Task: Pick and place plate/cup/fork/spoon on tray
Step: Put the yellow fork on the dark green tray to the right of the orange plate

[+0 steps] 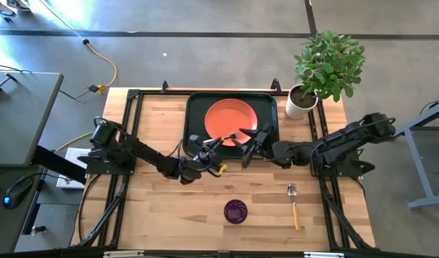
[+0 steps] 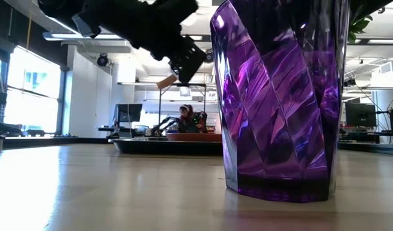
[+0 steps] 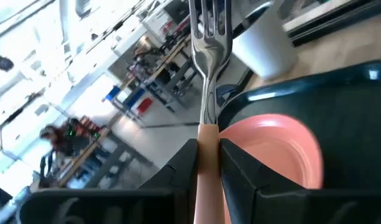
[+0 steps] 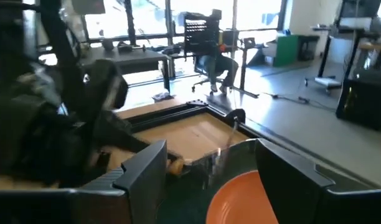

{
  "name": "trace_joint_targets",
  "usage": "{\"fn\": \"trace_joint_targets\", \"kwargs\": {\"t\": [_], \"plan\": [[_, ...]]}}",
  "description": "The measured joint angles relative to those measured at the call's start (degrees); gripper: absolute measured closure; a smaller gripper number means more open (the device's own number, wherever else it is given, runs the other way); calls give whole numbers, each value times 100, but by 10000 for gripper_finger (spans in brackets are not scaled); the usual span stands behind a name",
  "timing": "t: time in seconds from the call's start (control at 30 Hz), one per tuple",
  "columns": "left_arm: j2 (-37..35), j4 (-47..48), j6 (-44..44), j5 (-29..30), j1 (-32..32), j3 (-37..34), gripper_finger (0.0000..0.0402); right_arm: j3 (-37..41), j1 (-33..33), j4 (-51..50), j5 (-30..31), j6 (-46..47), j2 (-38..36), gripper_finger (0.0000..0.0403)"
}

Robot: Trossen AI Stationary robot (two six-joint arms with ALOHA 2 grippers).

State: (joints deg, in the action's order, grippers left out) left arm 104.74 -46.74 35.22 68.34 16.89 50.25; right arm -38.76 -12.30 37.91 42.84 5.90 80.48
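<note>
Orange-red plate: in tray.
Left pincer: clamps fork over plate.
Right pincer: open, empty, opposite.

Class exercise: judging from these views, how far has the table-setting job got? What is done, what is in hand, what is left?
Done: the round orange-red plate lies in the dark green rectangular tray. In hand: the left hand grips the pale-handled silver fork at the tray's edge; the right hand waits open alongside. Left: the dark purple cup and orange-handled spoon, both on the table.

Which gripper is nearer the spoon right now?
Right. The right gripper hangs over the tray's front edge, up-left of the spoon; the left gripper, holding the fork, sits farther left.
</note>
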Motion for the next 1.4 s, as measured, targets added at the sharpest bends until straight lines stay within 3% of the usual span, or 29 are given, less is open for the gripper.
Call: {"fn": "trace_joint_targets", "kwargs": {"t": [0.2, 0.6, 0.77, 1.0, 1.17, 1.3, 1.4], "plan": [[174, 30, 188, 305, 10, 244, 355, 14, 44, -251, 345, 459, 83, 203], [167, 56, -103, 159, 6, 245, 355, 15, 14, -414, 293, 193, 45, 390], [167, 50, -356, 54, 21, 242, 340, 15, 62, -688, 194, 6, -110, 394], [103, 12, -461, 23, 138, 250, 302, 26, 506, -2388, -14, 177, -1026, 401], [51, 496, -400, 160, 161, 252, 292, -281, 1199, -4340, -1156, 669, -1846, 402], [20, 1127, -1083, -617, 32, 247, 303, -982, 1841, -6358, -2215, 1007, -2058, 402], [-48, 1504, -1694, -1344, -175, 242, 315, -1489, 2236, -7376, -2500, 817, -1957, 402]]}}
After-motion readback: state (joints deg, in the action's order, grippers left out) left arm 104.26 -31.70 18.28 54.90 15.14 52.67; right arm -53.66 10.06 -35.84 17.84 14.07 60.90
